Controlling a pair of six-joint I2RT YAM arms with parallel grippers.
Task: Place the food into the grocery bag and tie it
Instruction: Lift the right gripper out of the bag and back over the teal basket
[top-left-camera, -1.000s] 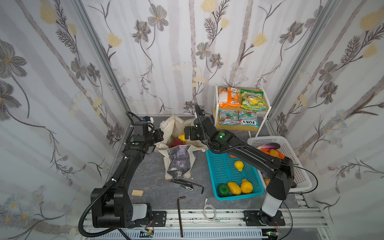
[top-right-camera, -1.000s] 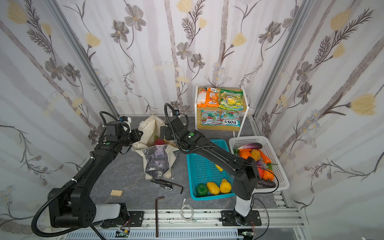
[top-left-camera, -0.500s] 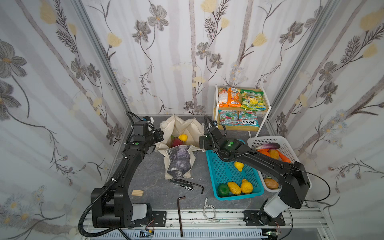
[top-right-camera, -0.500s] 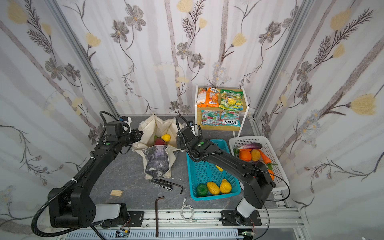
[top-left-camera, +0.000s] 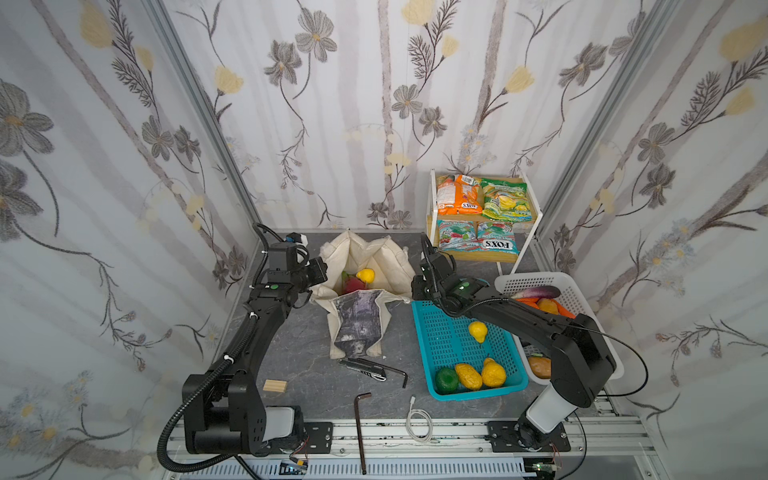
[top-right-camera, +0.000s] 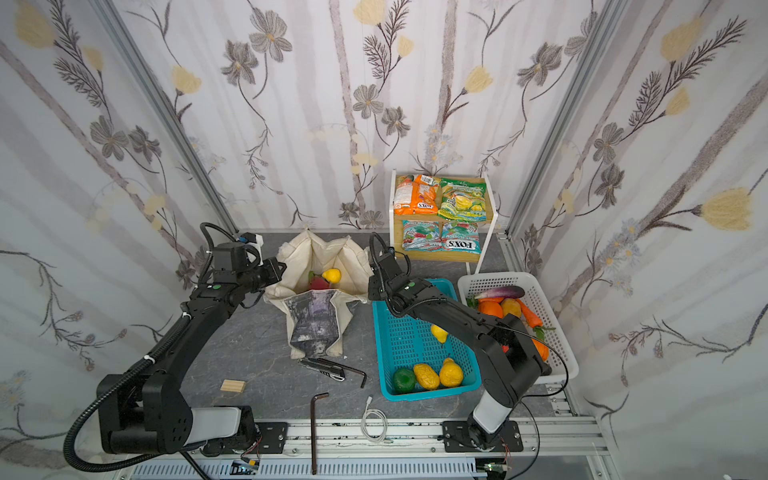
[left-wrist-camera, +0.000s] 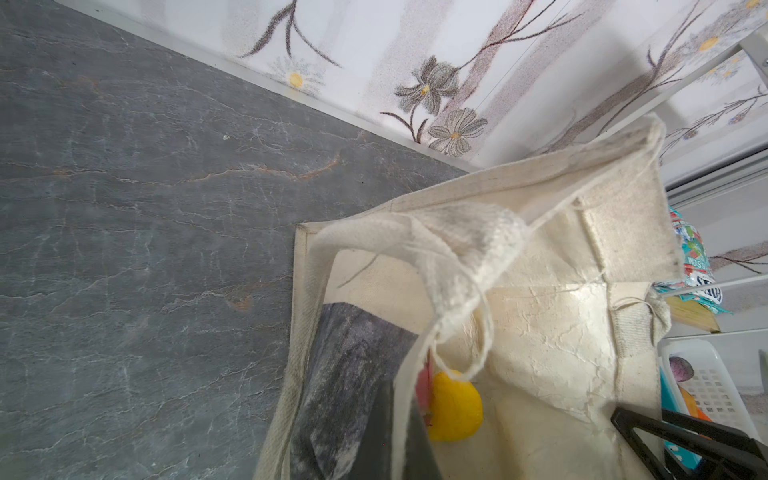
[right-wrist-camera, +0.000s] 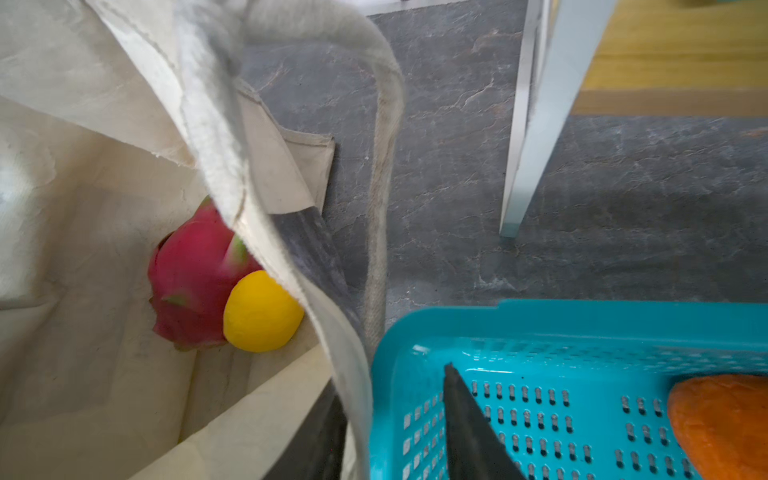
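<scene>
Floral wallpaper (top-left-camera: 374, 104) closes in three sides of a grey, stone-patterned tabletop (top-left-camera: 299, 345). Toward the far middle the grocery bag (top-left-camera: 360, 320) stands open with its printed panel facing the near side. A pink dragon fruit (top-left-camera: 352, 285) and a yellow lemon (top-left-camera: 365, 274) lie touching at its bottom. At the bag's left rim the left gripper (top-left-camera: 318, 271) is clamped on the canvas. At the right rim the right gripper (right-wrist-camera: 392, 376) has its jaws parted with the bag's edge between them (one finger on the bag's side, the other over the basket), and no pinch shows. Just right of the bag, a turquoise basket (top-left-camera: 442, 345) holds a yellow fruit (top-left-camera: 478, 331) and, at its near end, a green fruit (top-left-camera: 446, 380) beside two more yellow ones. Right of that, a white basket (top-left-camera: 528, 277) carries a purple eggplant (top-left-camera: 536, 292) above orange produce. On the far-right shelf (top-left-camera: 478, 256) lie an orange snack packet (top-left-camera: 457, 199) and a green snack packet (top-left-camera: 505, 202). Toward the near edge lie a hex key (top-left-camera: 360, 428), a wooden block (top-left-camera: 275, 385) and a white cable (top-left-camera: 419, 419).
</scene>
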